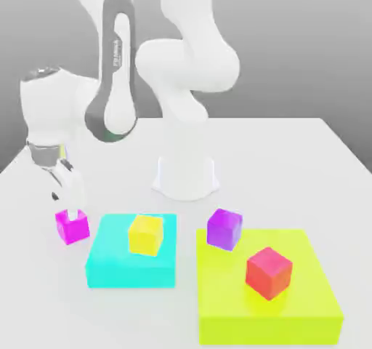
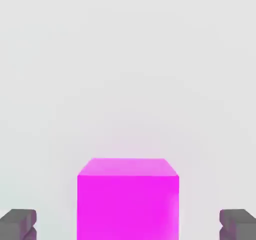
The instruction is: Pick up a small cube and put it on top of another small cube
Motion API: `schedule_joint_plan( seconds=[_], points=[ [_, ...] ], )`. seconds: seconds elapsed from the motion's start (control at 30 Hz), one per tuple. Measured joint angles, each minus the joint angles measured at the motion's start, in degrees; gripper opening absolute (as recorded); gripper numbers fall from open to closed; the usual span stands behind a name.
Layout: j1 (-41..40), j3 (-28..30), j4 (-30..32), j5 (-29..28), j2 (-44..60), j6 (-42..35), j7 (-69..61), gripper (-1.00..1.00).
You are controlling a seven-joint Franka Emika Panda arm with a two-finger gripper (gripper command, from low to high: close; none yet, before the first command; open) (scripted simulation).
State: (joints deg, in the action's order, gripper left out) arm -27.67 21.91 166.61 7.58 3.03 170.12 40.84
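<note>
Magenta cube (image 2: 128,199): nearest thing in the hand view, a bright pink block on the white table, sitting squarely between the two finger pads; in the exterior view it (image 1: 72,227) rests on the bare tabletop toward that view's left, just beside the cyan slab and not touching it.
Finger pads (image 2: 17,223): dark grey, one on each side of the magenta cube, both standing clear of its faces with table showing in the gaps.
Gripper (image 1: 67,211): pointing straight down over the magenta cube, jaws spread wide and closed on nothing; its tips reach the cube's top edge in the exterior view.
Arm (image 1: 116,78): white with a grey link, folded over from its round base at the table's middle and reaching down toward the exterior view's left.
Cyan slab (image 1: 116,264): flat, low platform just beside the magenta cube, on the side toward the exterior view's right.
Yellow cube (image 1: 146,234): small, resting on top of the cyan slab, near its middle.
Lime slab (image 1: 290,311): larger flat platform toward the exterior view's right, near the cyan slab with a narrow strip of table between them.
Purple cube (image 1: 224,228): darker violet, at the lime slab's far corner nearest the cyan slab; whether it rests on the slab or on the table behind it I cannot tell.
Red cube (image 1: 269,272): on top of the lime slab, turned slightly askew to its edges.
Table (image 1: 320,151): plain white surface under everything.
</note>
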Motion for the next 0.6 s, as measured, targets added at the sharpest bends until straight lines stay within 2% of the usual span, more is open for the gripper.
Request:
schedule_joint_plan(
  seconds=[0.2,0.37,0.4,0.6],
  points=[
    [-6.71,-9.62,-1.15,11.62,5.59,4.2,-8.4,0.0],
    [-14.11,-18.57,-1.51,16.59,10.17,8.18,-11.72,0.0],
    [-14.93,-19.51,-1.52,16.91,10.64,8.6,-11.93,-1.0],
    [-15.39,-19.99,-1.52,16.9,10.87,8.78,-11.86,-1.0]
  ],
)
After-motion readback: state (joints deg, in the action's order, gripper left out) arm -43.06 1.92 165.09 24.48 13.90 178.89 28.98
